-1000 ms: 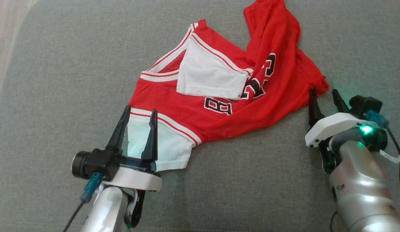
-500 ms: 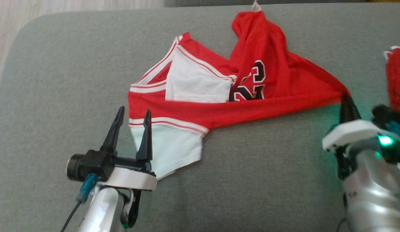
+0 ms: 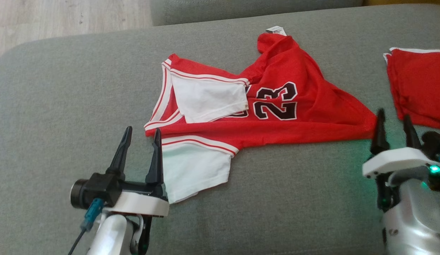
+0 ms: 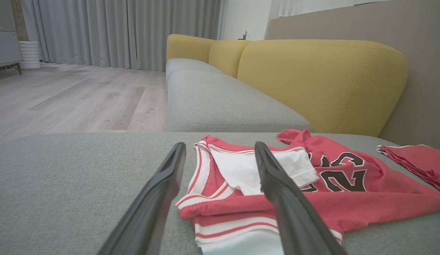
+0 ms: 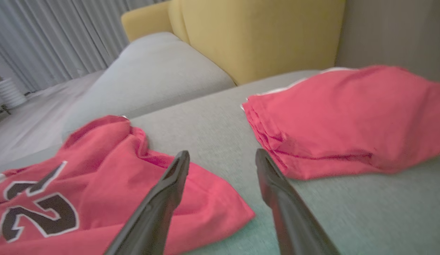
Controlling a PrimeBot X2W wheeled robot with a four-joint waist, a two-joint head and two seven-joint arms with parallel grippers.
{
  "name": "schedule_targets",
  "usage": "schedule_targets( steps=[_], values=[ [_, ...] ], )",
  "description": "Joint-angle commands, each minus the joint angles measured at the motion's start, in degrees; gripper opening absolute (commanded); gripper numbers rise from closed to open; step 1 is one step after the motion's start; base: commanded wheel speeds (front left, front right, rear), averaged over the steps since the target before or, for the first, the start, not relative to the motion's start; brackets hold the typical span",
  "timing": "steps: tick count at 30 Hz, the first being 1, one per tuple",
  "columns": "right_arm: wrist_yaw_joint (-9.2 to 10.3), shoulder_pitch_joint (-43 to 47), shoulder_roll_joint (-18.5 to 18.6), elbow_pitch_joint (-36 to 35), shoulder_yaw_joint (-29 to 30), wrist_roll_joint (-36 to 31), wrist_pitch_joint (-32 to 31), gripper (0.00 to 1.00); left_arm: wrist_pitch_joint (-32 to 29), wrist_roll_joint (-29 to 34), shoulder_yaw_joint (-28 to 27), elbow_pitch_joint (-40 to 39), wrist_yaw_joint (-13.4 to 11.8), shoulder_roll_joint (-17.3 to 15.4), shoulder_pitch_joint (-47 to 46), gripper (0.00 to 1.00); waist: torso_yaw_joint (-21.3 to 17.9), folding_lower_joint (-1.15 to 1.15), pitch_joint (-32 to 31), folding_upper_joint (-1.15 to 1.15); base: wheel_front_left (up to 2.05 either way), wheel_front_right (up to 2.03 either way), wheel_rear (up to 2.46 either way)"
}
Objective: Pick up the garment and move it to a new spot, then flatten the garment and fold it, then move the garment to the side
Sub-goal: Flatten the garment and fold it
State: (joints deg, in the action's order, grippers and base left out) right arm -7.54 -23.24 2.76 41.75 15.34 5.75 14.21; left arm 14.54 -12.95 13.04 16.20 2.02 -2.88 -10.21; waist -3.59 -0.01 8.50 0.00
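one red number-23 jersey, spread but creased on the grey sofa cushion. half a second ago we had its right corner pinched; now that corner lies flat just beside our right pincer, fingers parted and empty. our left pincer, likewise parted, sits at the white sleeve edge, gripping nothing. one folded red pile lies apart at right.

The red jersey with white sleeves and black numerals is thin matt cloth, like the folded red garment pile. The grey sofa cushion is coarse woven fabric. The left claw and right claw are matt dark plastic on glossy white mounts. The pale plank floor looks like smooth wood.
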Motion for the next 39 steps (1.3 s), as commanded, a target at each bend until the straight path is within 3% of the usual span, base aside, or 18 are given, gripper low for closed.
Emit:
schedule_targets(
  steps=[1,6,11,19,30,39],
  values=[
    [0.05,-0.10,0.12,-2.96,-2.74,0.46,0.78,1.00,0.46,0.58,-1.88,-1.93,0.00,-0.23,-1.28,1.00,-0.24,0.01,-0.07,0.00,0.00,0.00,0.00],
    [0.05,6.16,0.12,-14.72,-11.31,3.13,0.78,1.00,0.46,0.99,-1.60,-1.82,0.23,-0.20,-1.13,1.00,-0.77,0.01,-0.05,0.00,0.00,0.00,0.00],
    [0.05,12.06,0.12,-21.22,-14.07,5.09,0.78,1.00,0.46,1.08,-0.01,-0.80,0.48,-0.12,-0.03,1.00,-0.72,0.01,-0.41,0.00,0.00,0.00,0.00],
    [0.05,13.57,0.11,-22.67,-14.60,6.11,0.78,1.00,-1.79,-0.90,3.23,4.04,1.60,-0.05,1.55,1.00,-0.16,0.01,-1.14,0.00,0.00,0.00,0.00],
    [0.05,13.43,0.11,-22.22,-15.83,6.98,0.79,1.00,-10.16,-2.75,4.86,11.79,-1.95,-0.17,1.49,1.00,-0.97,0.01,-0.75,0.00,0.00,0.00,0.00],
    [0.05,13.34,0.11,-22.00,-16.08,7.39,0.79,1.00,-18.43,-2.87,6.57,14.84,-2.88,-0.47,1.77,1.00,-1.78,0.01,-0.69,0.00,0.00,0.00,0.00]
  ],
)
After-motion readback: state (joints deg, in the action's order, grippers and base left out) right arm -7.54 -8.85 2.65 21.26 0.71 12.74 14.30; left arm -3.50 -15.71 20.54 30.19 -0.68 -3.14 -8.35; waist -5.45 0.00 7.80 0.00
